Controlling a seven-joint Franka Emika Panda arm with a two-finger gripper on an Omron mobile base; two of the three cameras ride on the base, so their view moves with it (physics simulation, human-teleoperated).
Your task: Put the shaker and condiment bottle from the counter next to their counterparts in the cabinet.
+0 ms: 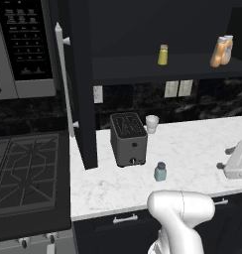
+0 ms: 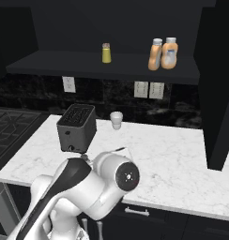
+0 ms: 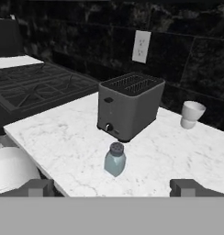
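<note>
The shaker (image 1: 160, 171) (image 3: 115, 159), pale teal with a dark cap, stands upright on the counter (image 1: 192, 144) just in front of the toaster. My gripper (image 1: 225, 158) (image 3: 113, 188) hovers low over the counter to the shaker's right, pointing at it, open and empty, a stretch of marble away. In the cabinet (image 1: 83, 99), the condiment bottle (image 2: 155, 55) (image 1: 218, 53) stands on the shelf, touching a near-alike orange bottle (image 2: 170, 54). A yellow shaker (image 1: 163, 54) (image 2: 106, 53) stands further left on the same shelf.
A dark toaster (image 1: 128, 139) (image 3: 128, 105) stands behind the teal shaker, a white cup (image 1: 151, 123) (image 3: 192, 114) by the back wall. The cabinet door (image 1: 76, 84) hangs open over the counter's left end, beside the stove (image 1: 24, 168). My arm's elbow (image 2: 116, 176) covers the counter front.
</note>
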